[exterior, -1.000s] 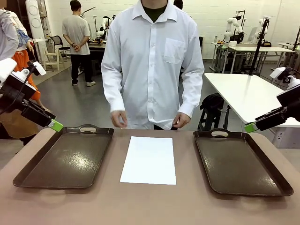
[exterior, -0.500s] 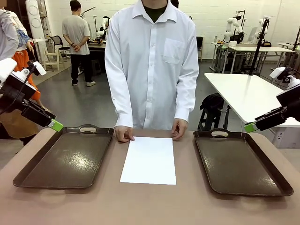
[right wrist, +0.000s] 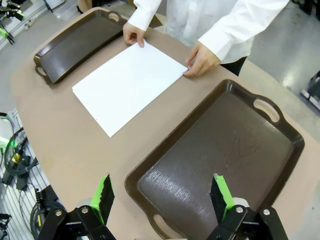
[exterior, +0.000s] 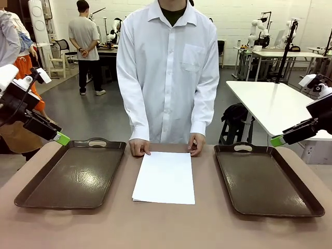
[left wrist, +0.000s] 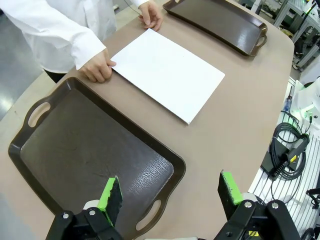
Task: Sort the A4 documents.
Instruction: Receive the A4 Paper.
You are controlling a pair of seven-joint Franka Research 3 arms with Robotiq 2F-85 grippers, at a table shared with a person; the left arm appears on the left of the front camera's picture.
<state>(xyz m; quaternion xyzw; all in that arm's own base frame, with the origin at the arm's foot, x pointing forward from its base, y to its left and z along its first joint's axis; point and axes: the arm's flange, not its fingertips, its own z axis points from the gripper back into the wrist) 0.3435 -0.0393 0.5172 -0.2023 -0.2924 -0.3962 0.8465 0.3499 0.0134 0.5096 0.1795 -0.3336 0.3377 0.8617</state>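
White A4 documents (exterior: pixel 165 176) lie stacked on the brown table (exterior: pixel 166 228) between the two dark trays, with one hand (exterior: pixel 139 148) of the person at one far corner and the other hand (exterior: pixel 195 144) at the other. We hold our left gripper (left wrist: pixel 170 192) raised near the left tray (exterior: pixel 72 174) and our right gripper (right wrist: pixel 162 196) raised near the right tray (exterior: pixel 264 181), both with fingers spread wide and empty.

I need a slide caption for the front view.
A person's hands touch the A4 documents between two brown trays.

tan table (exterior: pixel 166 225) | left tray (exterior: pixel 72 176); A4 documents (exterior: pixel 165 176) centred; right tray (exterior: pixel 264 181)
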